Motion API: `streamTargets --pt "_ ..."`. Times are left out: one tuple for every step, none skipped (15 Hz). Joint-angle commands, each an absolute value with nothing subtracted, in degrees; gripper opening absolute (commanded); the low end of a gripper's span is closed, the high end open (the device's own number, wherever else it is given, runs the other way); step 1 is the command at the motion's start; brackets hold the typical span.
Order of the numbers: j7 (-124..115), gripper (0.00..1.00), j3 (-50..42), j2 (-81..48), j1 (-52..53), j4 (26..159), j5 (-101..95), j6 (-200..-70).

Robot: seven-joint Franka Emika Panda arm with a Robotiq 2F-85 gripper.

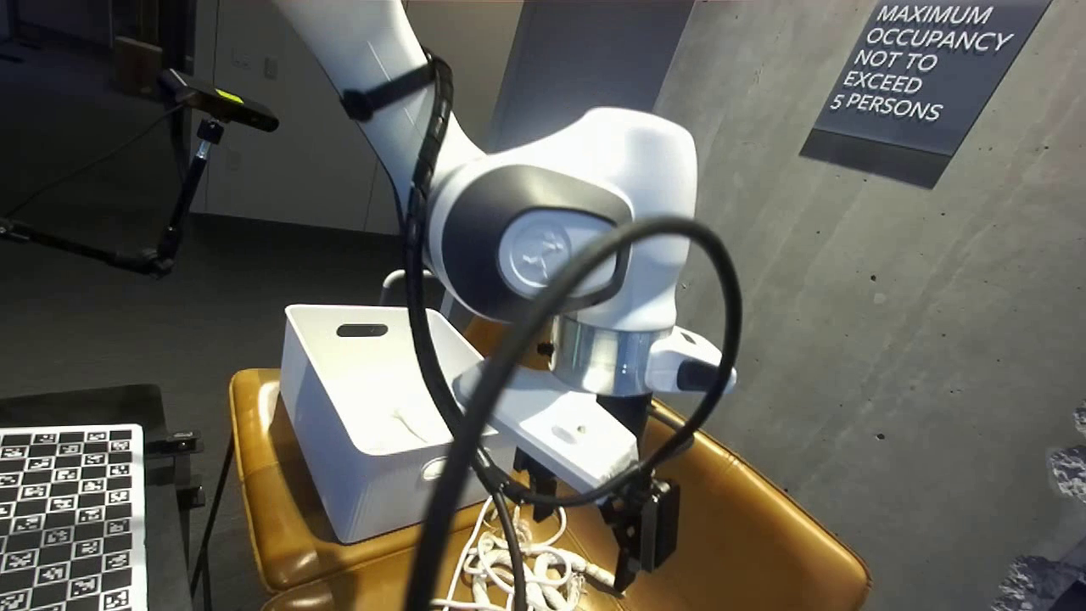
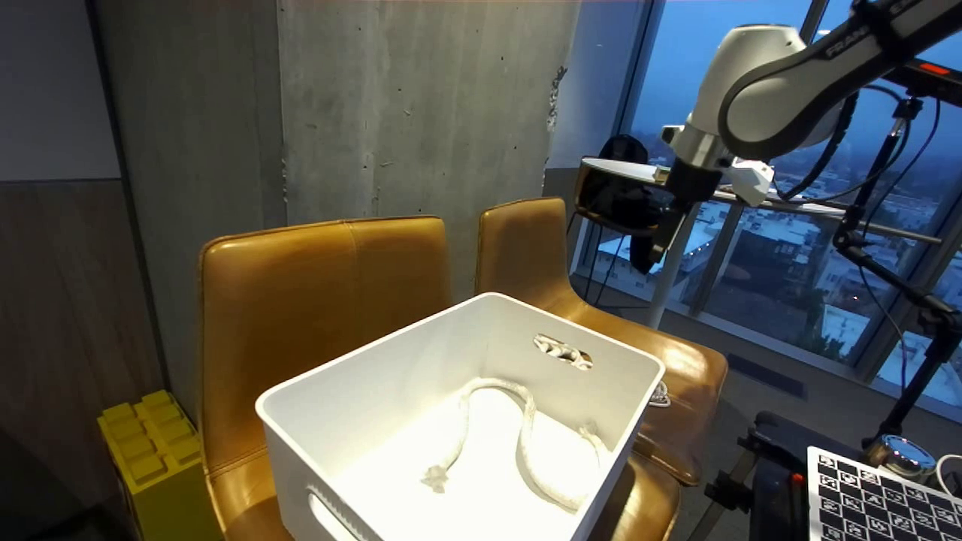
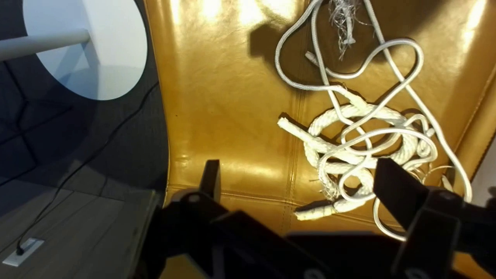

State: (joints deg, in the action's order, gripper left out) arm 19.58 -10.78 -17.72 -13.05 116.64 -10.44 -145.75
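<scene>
My gripper (image 3: pixel 297 166) stands open, its fingers wide apart with nothing held between them. Below it, on a tan leather chair (image 3: pixel 232 108), lies a tangle of white rope. Thick rope (image 3: pixel 323 145) is coiled under looping thin cord (image 3: pixel 418 102), and a frayed end (image 3: pixel 347 23) shows at the top of the wrist view. The right finger overlaps the pile in that view; whether it touches cannot be seen. In an exterior view the gripper (image 1: pixel 585 547) is above the rope pile (image 1: pixel 551 577). A white box (image 2: pixel 406 368) nearby holds a length of rope (image 2: pixel 527 436).
The box stands on a neighbouring tan chair (image 2: pixel 331 300). A concrete wall (image 1: pixel 806 356) rises behind the chairs. A checkered board (image 1: pixel 68 518) and a camera on a stand (image 1: pixel 221 102) are close by. A yellow block (image 2: pixel 161 458) sits beside the chair.
</scene>
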Motion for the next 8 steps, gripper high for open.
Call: streamTargets --pt "22.17 1.0 -9.32 -28.86 -13.93 105.26 -10.62 -142.96" --pt "22.46 1.0 -9.2 -32.05 -13.82 101.91 -11.37 -141.31" --pt "23.38 1.0 -8.93 -34.85 -13.91 98.95 -11.99 -140.09" --pt "24.78 1.0 -8.43 -37.4 -14.24 95.97 -12.21 -138.32" --pt "26.85 1.0 -7.66 -39.84 -14.73 93.09 -12.09 -136.01" --pt "28.93 1.0 -7.02 -42.17 -15.04 90.36 -12.14 -133.77" --pt "30.07 1.0 -6.79 -44.53 -15.0 87.6 -12.48 -132.09" --pt "30.84 1.0 -6.74 -46.93 -14.74 84.97 -13.04 -130.59"
